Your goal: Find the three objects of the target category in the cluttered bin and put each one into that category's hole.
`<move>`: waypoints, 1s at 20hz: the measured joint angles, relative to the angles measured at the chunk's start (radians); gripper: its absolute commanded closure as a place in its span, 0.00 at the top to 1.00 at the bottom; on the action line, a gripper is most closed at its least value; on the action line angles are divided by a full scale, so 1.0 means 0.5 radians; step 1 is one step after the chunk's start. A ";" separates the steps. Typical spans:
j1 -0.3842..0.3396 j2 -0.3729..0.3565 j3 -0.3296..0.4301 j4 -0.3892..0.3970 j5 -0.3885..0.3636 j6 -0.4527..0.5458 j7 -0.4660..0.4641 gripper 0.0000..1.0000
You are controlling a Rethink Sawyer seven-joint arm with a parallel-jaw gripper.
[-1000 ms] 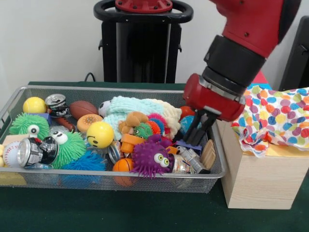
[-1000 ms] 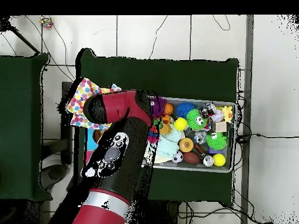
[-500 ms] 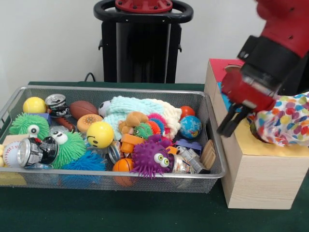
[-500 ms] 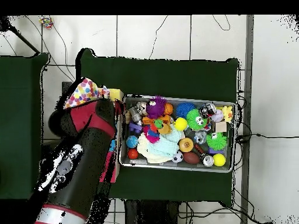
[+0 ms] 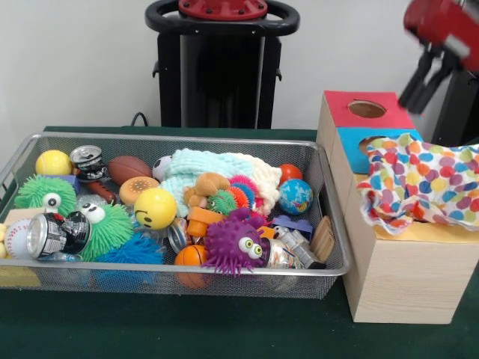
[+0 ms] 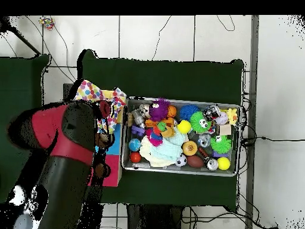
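- One wire-mesh bin (image 5: 329, 263) on green table (image 5: 224, 329), packed w/ toys; wooden sorting box (image 5: 404, 277) stands just beside its right end in front view.
- Gripper (image 5: 428, 77) up at top-right corner of front view, above and behind the box. Two dark fingers (image 5: 416, 75) hang down, narrow gap between them, nothing held as far as I can see (image a bit blurred there).
- Box top: red panel (image 5: 352, 120) w/ round hole (image 5: 367, 109); blue panel (image 5: 359, 146) next to it, partly under polka-dot cloth (image 5: 423, 183) draped over the near part of the box top.
- Bin contents, left to right: yellow ball (image 5: 53, 162), crushed can (image 5: 56, 235), green fuzzy toy w/ eyes (image 5: 108, 228), brown football (image 5: 129, 169), yellow smiley ball (image 5: 155, 208), pale-green knitted plush (image 5: 213, 172), small basketball, purple fuzzy monster (image 5: 238, 243), globe ball (image 5: 296, 196), red ball (image 5: 290, 173).
- Overhead: red arm (image 6: 62, 149) covers only the box's left edge; cloth edge (image 6: 89, 92) shows beside it; bin (image 6: 181, 170) clear of the arm.
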State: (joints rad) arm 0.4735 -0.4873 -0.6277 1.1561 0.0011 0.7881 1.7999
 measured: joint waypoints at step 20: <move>-0.422 -0.332 0.035 -0.408 0.012 0.679 0.000 0.00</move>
State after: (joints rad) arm 0.2624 -0.6533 -0.6102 0.9522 0.0068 1.1275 1.7999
